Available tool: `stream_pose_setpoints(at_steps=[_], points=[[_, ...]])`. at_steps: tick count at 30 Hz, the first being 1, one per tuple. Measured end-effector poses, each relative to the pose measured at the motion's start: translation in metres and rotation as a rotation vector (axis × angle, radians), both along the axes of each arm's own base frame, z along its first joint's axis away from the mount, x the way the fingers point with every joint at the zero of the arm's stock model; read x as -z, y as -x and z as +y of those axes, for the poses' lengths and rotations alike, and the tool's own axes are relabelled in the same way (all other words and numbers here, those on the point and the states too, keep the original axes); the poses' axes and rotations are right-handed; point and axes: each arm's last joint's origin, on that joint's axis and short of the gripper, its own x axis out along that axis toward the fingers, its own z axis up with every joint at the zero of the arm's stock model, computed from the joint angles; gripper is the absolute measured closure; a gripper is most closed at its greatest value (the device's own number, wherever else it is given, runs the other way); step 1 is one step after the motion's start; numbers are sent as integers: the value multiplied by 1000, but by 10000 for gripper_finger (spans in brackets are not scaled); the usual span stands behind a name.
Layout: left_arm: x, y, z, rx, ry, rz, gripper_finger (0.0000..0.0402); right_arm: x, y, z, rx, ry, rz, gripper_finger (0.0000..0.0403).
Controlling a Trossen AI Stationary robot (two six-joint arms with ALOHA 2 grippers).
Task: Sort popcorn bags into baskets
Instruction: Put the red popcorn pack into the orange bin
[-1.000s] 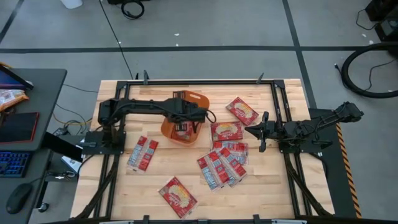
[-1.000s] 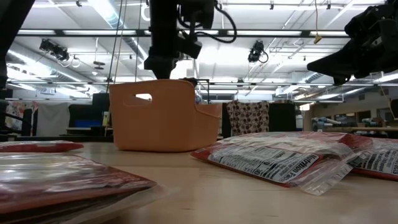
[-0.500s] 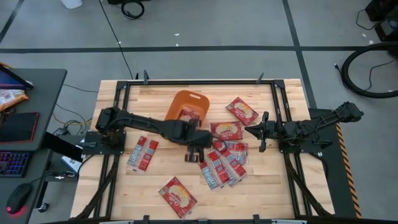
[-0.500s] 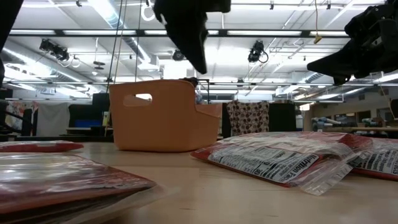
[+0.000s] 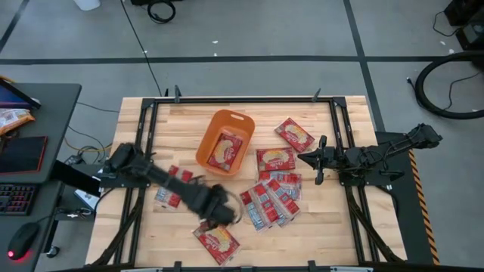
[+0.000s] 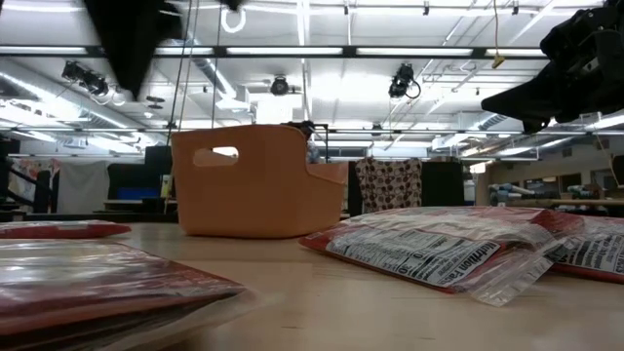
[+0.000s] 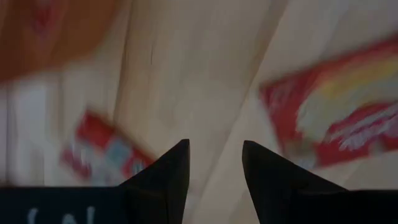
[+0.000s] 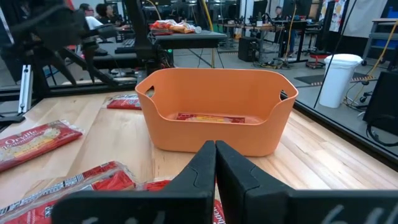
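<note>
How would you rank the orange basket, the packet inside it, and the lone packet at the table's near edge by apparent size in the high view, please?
1. Orange basket, clearly largest.
2. Lone packet and the packet inside the basket: look alike; unranked.

Bright, even light from ceiling strips in the low view; shadows on the table [image 5: 174, 125] soft and short. Left arm [image 5: 174, 189] smeared by motion blur from above, and the left wrist view is blurred throughout. Nearest packet [image 6: 107, 278] in the low view out of focus, basket [image 6: 255, 180] sharp.
</note>
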Motion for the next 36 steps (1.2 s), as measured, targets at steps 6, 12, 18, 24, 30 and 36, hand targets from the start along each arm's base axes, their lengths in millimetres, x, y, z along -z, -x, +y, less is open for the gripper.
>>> stream_pose_setpoints(at_steps=[6,12,18,24,30,36], points=[[30,43,-32,-152,-84,111,261,0,0,0,0,0,0,387],[56,70,-29,-209,-168,165,284,0,0,0,0,0,0,387],[57,99,6,-271,-106,99,310,0,0,0,0,0,0,387],[56,122,43,-534,2,-128,329,0,0,0,0,0,0,387],[79,115,49,-591,13,-173,292,0,0,0,0,0,0,387],[96,103,53,-540,-61,-123,225,0,0,0,0,0,1,387]])
